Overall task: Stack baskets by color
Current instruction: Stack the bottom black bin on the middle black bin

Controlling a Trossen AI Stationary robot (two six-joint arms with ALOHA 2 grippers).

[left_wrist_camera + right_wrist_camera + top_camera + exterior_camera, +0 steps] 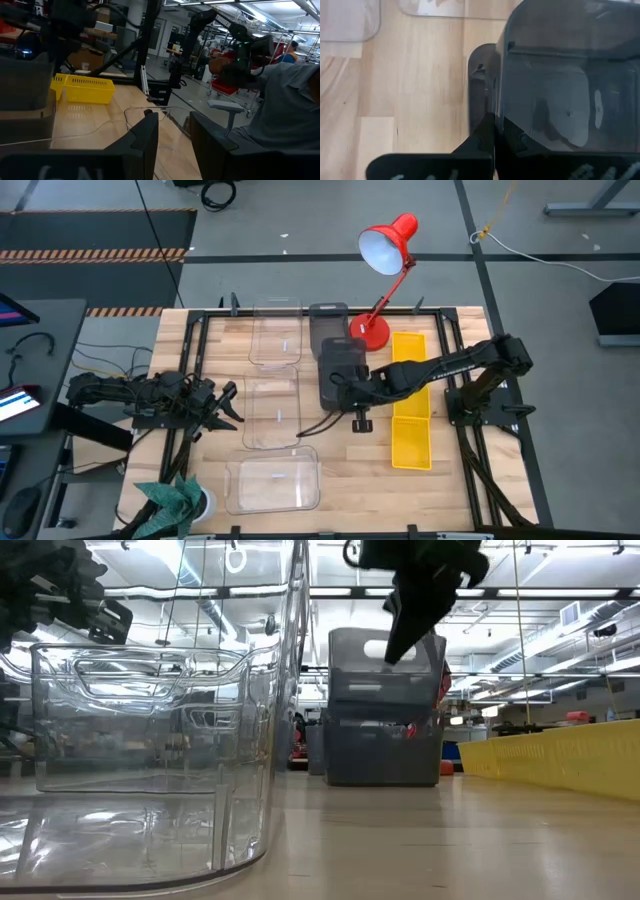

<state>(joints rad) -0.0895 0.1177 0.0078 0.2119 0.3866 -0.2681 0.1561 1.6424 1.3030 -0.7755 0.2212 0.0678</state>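
Observation:
Three clear baskets [273, 410] stand in a column left of the table's centre. Yellow baskets [411, 405] lie end to end at the right. One dark grey basket [328, 323] stands at the far middle. My right gripper [340, 387] is shut on another dark grey basket [342, 370], which hangs right over a further grey basket [383, 750]. My left gripper [226, 406] waits open at the table's left, pointing level, with nothing between its fingers [145, 137]. My right gripper pinches one side wall of the dark grey basket at its rim [501, 120], one finger outside and one inside. The fingers slant down from the table's right. The basket stays upright over the lower grey basket; whether it rests in it I cannot tell.
A red desk lamp [385, 265] stands at the far edge beside the grey baskets. A green plant [178, 500] sits at the near left corner. Black frame rails [196, 350] run along the table's sides. A person [287, 110] is beyond the table.

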